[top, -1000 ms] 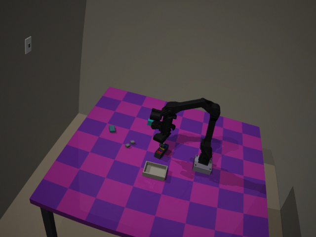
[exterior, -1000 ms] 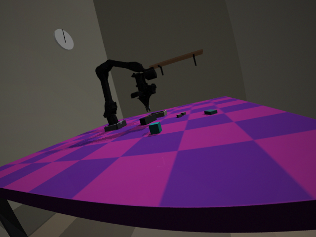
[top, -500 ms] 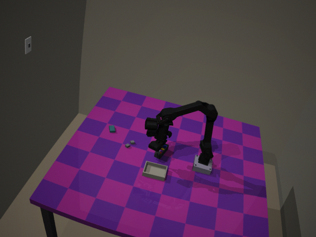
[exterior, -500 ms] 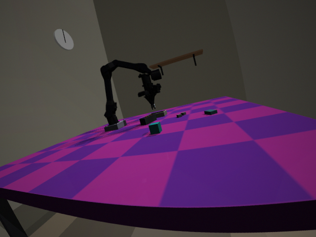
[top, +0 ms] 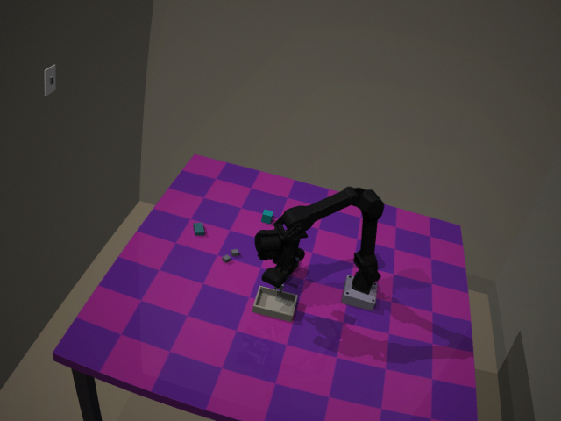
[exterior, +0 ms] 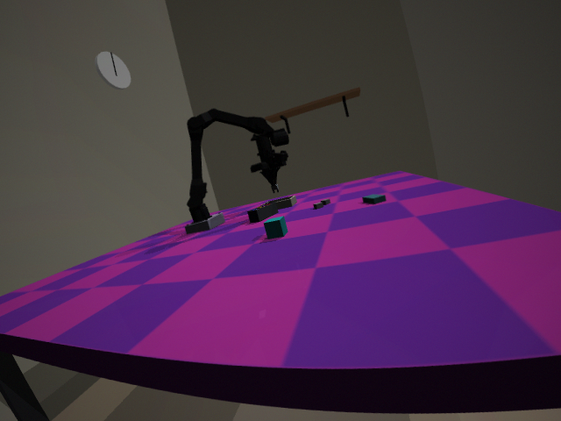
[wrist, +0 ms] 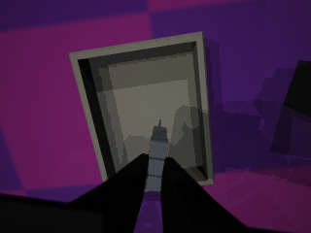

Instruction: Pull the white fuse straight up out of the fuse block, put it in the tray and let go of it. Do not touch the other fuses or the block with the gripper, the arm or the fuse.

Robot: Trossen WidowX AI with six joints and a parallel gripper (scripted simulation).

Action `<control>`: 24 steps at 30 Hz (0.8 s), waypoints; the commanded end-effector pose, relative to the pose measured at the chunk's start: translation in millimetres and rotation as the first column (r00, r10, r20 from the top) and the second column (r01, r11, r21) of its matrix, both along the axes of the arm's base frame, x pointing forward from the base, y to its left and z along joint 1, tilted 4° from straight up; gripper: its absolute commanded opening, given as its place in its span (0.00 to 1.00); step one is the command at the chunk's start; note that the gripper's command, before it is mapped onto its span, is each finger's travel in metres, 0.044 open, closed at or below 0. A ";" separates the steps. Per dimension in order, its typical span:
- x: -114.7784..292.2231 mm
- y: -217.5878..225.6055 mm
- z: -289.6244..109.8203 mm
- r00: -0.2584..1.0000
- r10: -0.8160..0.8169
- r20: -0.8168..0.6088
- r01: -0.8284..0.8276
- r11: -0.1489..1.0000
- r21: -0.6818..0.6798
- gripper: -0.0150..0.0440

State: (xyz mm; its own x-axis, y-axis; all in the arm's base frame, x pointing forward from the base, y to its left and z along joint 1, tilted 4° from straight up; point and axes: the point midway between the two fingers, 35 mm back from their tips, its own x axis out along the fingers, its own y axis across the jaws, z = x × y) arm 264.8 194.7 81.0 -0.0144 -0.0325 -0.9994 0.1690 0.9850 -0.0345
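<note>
My gripper [top: 278, 286] [exterior: 274, 186] [wrist: 155, 163] is shut on the white fuse [wrist: 157, 142], which points down from between the fingers. It hangs a little above the open grey tray [top: 272, 313] [exterior: 288, 200] [wrist: 136, 49]; in the wrist view the fuse's tip is over the tray's floor and clear of it. The dark fuse block [exterior: 261, 212] stands just behind the tray. In the top view the arm hides it. In the wrist view a dark shape [wrist: 297, 109] at the right edge may be the block.
A teal cube [top: 267, 216] [exterior: 275, 226] and a flat teal block [top: 198, 228] [exterior: 373, 198] lie on the checkered table. Two small grey blocks [top: 226, 258] [top: 235, 252] [exterior: 318, 205] lie left of the tray. The arm's base [top: 358, 296] [exterior: 206, 223] stands to its right.
</note>
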 end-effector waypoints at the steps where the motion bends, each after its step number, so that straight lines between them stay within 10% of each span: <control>1: -2.1 7.6 0.6 1.000 -0.010 0.000 0.010 1.000 0.002 0.25; 24: -2.4 6.7 -34.0 1.000 -0.010 0.000 0.010 1.000 0.002 0.25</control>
